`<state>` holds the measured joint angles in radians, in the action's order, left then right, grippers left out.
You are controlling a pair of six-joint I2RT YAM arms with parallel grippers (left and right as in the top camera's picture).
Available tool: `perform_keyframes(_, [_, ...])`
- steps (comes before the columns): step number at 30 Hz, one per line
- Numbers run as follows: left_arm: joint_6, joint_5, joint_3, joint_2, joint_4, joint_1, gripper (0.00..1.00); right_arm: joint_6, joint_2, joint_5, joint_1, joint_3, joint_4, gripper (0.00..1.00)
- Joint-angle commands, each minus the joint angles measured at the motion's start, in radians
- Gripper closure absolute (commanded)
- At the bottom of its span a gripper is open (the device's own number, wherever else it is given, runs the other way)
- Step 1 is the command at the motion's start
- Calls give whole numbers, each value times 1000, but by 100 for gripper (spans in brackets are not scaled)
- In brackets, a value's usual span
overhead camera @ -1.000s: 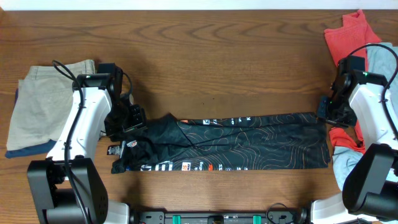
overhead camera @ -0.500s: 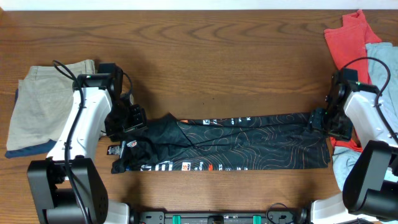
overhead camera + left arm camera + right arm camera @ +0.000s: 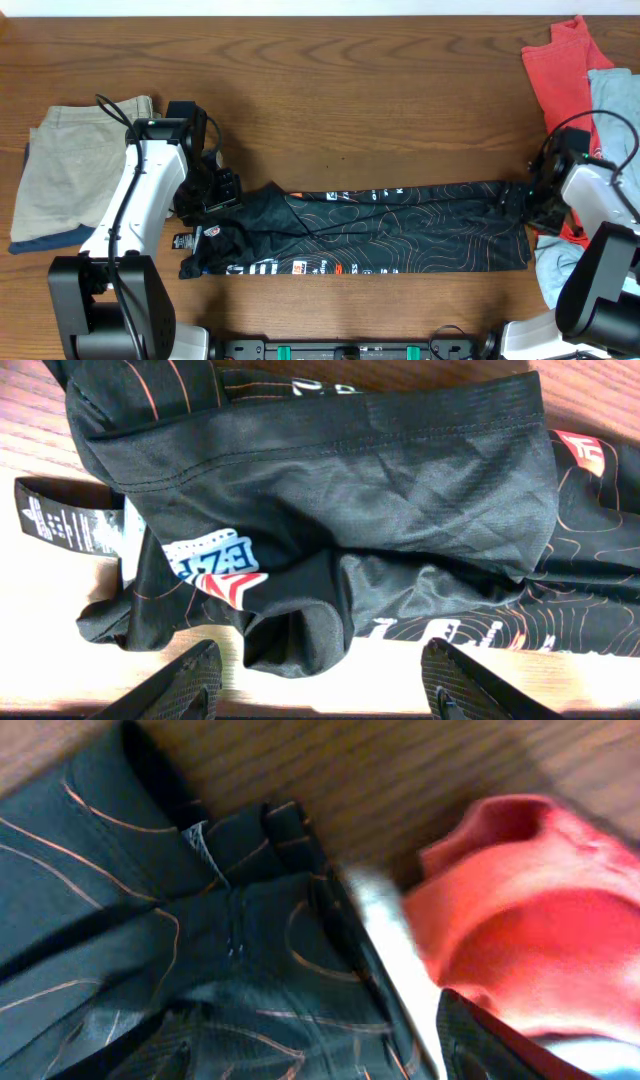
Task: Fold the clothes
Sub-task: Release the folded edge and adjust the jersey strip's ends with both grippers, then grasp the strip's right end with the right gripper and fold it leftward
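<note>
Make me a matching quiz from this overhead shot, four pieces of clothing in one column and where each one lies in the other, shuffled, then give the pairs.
Column one:
1. black jersey
2. beige trousers
3. red T-shirt
4. light-blue T-shirt

Column two:
A. folded at the left side of the table
B. at the right edge of the picture, beside the red one
C. spread in a long strip across the middle
D. crumpled at the far right corner

Pairs: 1-C, 2-A, 3-D, 4-B
</note>
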<state>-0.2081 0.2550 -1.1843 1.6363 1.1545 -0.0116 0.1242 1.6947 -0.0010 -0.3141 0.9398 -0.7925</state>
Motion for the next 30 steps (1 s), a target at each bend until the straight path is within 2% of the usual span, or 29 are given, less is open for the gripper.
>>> perform_keyframes(1, [5, -10, 7, 4, 3, -1, 34, -14, 5, -45, -8, -61, 48, 28])
perform_keyframes(4, [5, -10, 7, 4, 2, -1, 35, -13, 5, -61, -8, -108, 105, 31])
perform_keyframes(5, [5, -10, 7, 4, 2, -1, 34, -13, 5, -70, -8, -118, 114, 35])
perform_keyframes(7, [5, -10, 7, 4, 2, -1, 34, -14, 5, -90, -8, -123, 121, 57])
perform_keyframes(9, [5, -10, 7, 4, 3, -1, 34, -13, 5, -90, -8, -119, 124, 93])
perform_keyframes(10, [5, -10, 7, 4, 3, -1, 34, -13, 5, -90, -8, -114, 124, 99])
perform_keyframes(15, [5, -10, 7, 4, 3, -1, 34, -13, 5, -71, -8, -20, 93, 99])
perform_keyframes(21, [5, -10, 7, 4, 3, -1, 34, 2, 5, 111, -8, 203, -98, 99])
perform_keyframes(25, [5, -10, 7, 4, -5, -1, 34, 1, 5, 106, 8, 309, -243, 99])
perform_keyframes(30, [5, -10, 7, 4, -8, -1, 34, 2, 5, 26, 98, 331, -328, 99])
